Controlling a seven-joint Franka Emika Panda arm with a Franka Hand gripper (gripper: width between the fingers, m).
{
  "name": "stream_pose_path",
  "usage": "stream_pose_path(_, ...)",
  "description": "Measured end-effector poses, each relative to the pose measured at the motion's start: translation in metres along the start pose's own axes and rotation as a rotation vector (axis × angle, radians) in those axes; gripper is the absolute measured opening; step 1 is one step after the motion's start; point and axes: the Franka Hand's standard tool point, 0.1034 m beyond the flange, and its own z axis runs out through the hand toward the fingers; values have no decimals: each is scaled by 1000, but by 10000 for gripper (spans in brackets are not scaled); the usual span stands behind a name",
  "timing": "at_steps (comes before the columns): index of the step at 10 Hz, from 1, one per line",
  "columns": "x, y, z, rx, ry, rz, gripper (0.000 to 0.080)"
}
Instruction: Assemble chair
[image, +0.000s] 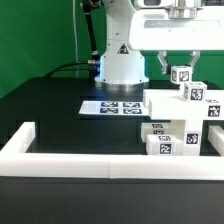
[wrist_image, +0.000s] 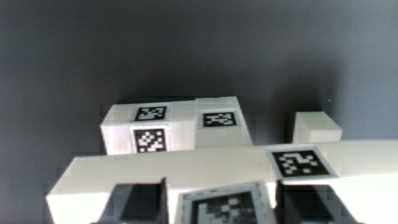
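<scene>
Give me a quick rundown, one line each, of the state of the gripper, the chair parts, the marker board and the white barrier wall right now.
Gripper: shut on a small tagged chair part, raised above the table.
Tagged chair part: held at the fingertips.
Chair parts: clustered on the table, resting.
Marker board: lying flat.
Barrier wall: standing along the table's edge.

Directly under the claw (image: 181, 62), a small white chair part (image: 181, 75) with a black-and-white tag stands at the top of the partly built chair (image: 178, 120), and the closed claw appears to grip it from above. Below and beside the claw, the other white blocky parts are stacked in steps on the black table (image: 60, 115), each with square tags on its faces. In the wrist view, a tagged white block (wrist_image: 173, 128) lies a little beyond the claw, near a smaller plain white piece (wrist_image: 318, 126).
</scene>
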Motion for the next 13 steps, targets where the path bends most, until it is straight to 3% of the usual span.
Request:
stream_pose_path(5,12,1,1,-10,9,-9,289)
stream_pose_path(13,10,1,7,-17,1,-26,289)
